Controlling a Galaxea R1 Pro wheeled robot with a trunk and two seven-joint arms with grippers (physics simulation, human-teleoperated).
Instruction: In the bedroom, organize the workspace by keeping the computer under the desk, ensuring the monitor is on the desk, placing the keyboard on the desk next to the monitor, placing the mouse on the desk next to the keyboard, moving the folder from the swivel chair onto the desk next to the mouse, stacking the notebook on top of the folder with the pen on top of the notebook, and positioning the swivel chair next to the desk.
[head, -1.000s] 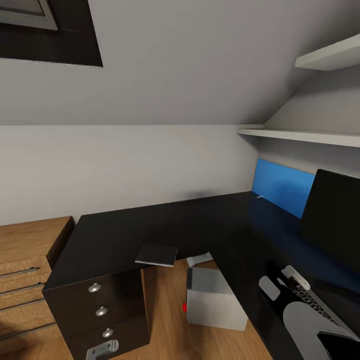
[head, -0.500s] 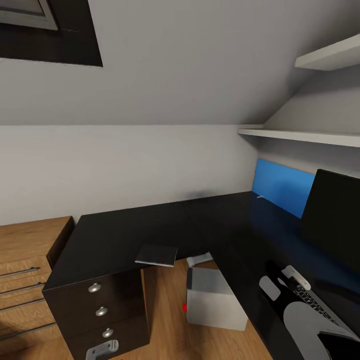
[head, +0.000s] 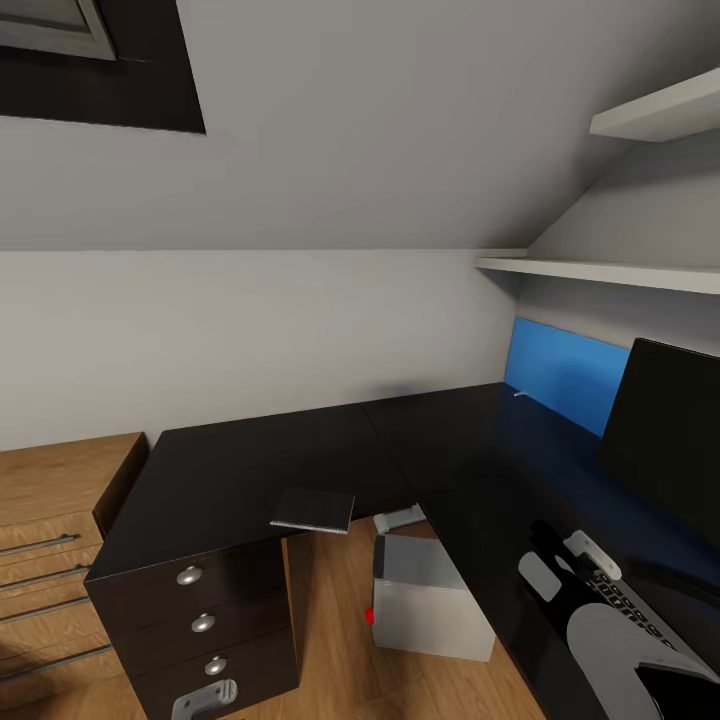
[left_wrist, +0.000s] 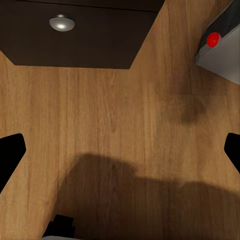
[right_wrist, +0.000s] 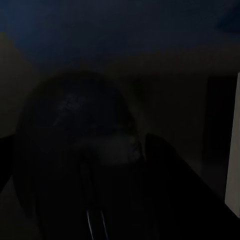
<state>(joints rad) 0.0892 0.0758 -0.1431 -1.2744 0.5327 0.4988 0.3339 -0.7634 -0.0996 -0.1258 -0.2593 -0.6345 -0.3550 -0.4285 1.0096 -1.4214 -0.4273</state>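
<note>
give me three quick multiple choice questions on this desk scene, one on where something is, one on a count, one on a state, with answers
1. Where is the notebook?
A. on the floor beside the computer
B. on the desk near its front edge, above the drawer unit
C. on the wall shelf

2. How many round silver knobs show on the drawer unit in the head view?
A. one
B. three
C. five

3. What is the state of the left gripper?
A. open, nothing between its fingers
B. shut on the notebook
C. shut on a drawer knob

Answers:
1. B, the dark notebook lies flat on the black desk, close to the edge over the drawers.
2. B, three knobs sit one above another on the drawer fronts.
3. A, in the left wrist view the fingers stand wide apart over bare wood floor.
</note>
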